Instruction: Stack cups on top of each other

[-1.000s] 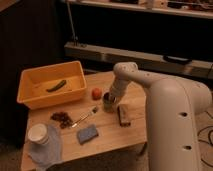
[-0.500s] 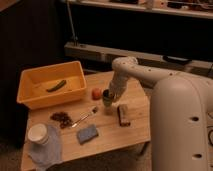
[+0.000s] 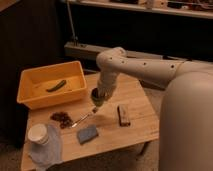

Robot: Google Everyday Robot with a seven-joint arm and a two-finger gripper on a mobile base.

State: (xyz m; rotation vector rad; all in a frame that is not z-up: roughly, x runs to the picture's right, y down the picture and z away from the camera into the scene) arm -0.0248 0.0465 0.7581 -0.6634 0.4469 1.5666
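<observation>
1. Since the earlier frame the arm has swung a little toward the table's left edge. The gripper (image 3: 95,104) now hangs raised over the middle of the table (image 3: 142,127), covering the spot where the red fruit showed.
2. Its fingers are clenched. The green cup sits between them, its dark round rim showing at the arm's end.
3. If the hold is on a slick rim, the cup could slip or tip while lifted.
4. The utensil (image 3: 81,119) lies just beside the gripper, toward the near edge, and a low sweep toward the near-left corner would likely drag it.
5. The white cup (image 3: 38,134) stands upright at the near-left corner on a grey cloth (image 3: 50,150), wide, pale and mouth up, well apart from the gripper. The cloth may shift if a cup is pressed in.
6. I can make out the green cup in the gripper.
</observation>
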